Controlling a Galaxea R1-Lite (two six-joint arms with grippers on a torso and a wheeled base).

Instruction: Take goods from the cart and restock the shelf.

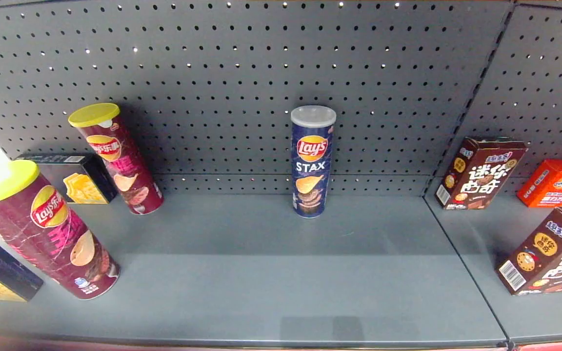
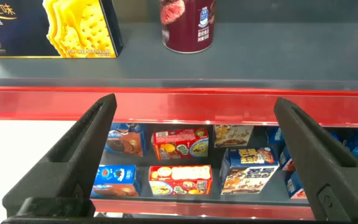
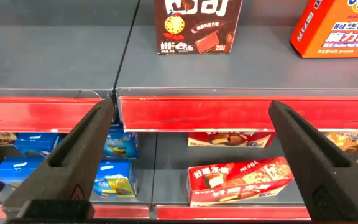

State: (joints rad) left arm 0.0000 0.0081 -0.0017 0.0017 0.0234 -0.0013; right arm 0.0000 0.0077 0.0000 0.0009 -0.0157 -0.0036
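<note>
Shelf (image 1: 261,282) part stocked. Blue chip can (image 1: 311,163) upright at back edge, middle. Two maroon cans on the left end, one by the back edge (image 1: 117,161), one near the front edge (image 1: 51,234). A black cracker box (image 1: 78,180) beside the back one. Brown cookie boxes (image 1: 481,173) and orange box (image 1: 556,183) toward right end. Left claw (image 2: 196,104) wide open, holding nothing, facing the shelf's red front edge. Right claw (image 3: 192,107) the same, wide open, nothing held.
</note>
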